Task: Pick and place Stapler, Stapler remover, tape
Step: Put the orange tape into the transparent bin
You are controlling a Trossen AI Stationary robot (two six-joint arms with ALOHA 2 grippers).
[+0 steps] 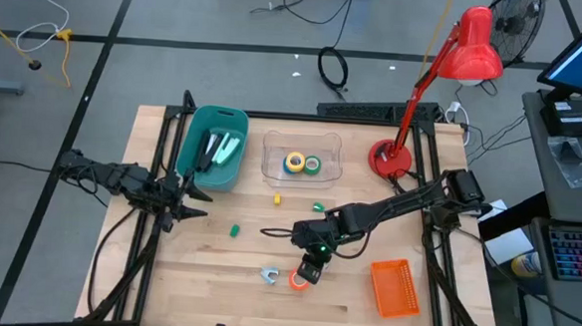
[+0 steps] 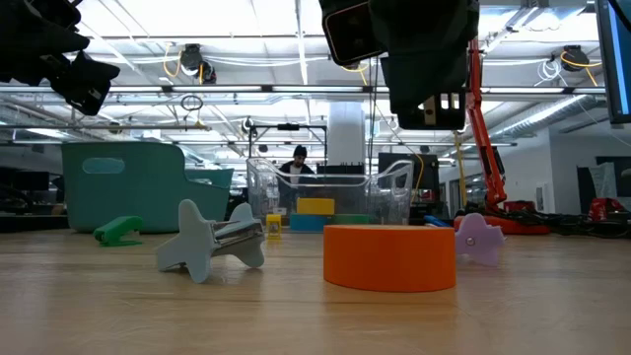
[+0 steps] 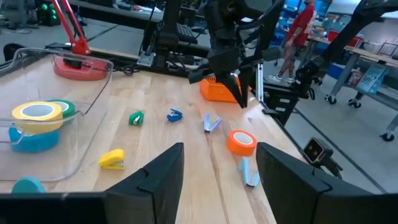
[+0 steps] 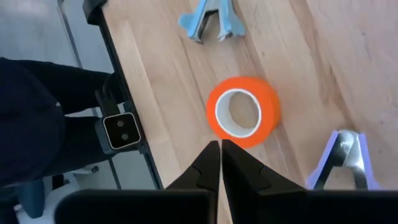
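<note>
Wooden tabletop (image 1: 205, 278) carries the orange tape (image 1: 299, 279) low centre in the high view, the right tool (image 1: 310, 271) just over it, fingers together and empty. Farther up, yellow tape (image 1: 294, 162) and green tape (image 1: 313, 165) lie in the clear tray (image 1: 271, 167). At left, the left tool (image 1: 195, 204) waits with fingers apart.

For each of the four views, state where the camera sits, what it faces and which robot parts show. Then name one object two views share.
High: overhead, looking down; both arms, right gripper shut above the orange tape.
Low: table height, looking level; arms overhead.
Left wrist: past the open left gripper, across the table.
Right wrist: looks down past shut fingers.
Shared: orange tape, in all four views.
</note>
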